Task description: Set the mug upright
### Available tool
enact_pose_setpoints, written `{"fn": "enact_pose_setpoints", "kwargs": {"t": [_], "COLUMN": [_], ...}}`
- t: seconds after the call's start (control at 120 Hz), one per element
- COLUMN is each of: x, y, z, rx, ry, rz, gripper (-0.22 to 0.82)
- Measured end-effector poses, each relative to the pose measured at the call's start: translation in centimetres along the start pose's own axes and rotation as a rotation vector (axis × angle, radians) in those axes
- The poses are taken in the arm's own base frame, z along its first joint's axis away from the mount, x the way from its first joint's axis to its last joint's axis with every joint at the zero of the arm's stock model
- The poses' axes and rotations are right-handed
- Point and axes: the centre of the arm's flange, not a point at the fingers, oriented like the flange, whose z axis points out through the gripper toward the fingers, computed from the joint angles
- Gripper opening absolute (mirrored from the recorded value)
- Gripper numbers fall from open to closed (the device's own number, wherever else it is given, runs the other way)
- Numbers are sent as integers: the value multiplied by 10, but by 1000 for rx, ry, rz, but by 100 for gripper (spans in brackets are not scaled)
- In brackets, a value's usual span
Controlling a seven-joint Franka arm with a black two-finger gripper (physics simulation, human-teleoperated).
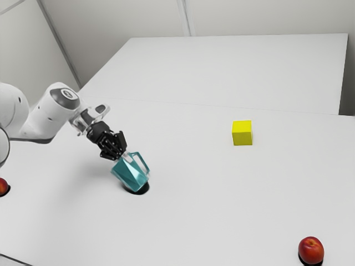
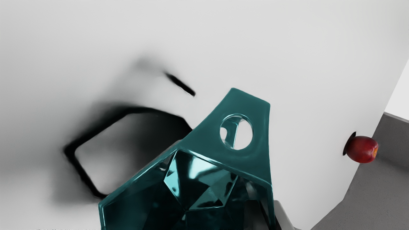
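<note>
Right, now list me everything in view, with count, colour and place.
Mug: one, teal, tilted, at the gripper, over its dark shadow.
Cube: one, yellow, on the table, toward the exterior view's right.
Round fruits: two, red, one near the exterior view's lower right corner, one cut off by its left edge.
Table: one, white, under cube and fruits.
Walls: pale, behind the table.
Robot arm: one, white, from the exterior view's left.
Gripper: one, black, shut on the mug's wall.
</note>
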Motion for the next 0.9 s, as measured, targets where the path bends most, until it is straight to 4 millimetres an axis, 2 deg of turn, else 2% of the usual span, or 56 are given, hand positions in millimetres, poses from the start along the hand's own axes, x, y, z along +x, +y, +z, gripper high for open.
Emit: {"fn": "enact_pose_setpoints", "kwargs": {"t": [0.242,0.317,0.408,0.592,0.9], "x": [-6,-15,-23,-38,-53], "y": [16,27,58,118,176], "z": [-8,-10,-6,20,80], "rx": [16,30,104,352,788], "ry": [11,18,17,-2,10], "rz": [13,25,85,245,521], "gripper": [-18,-18,-18,-18,-18]}}
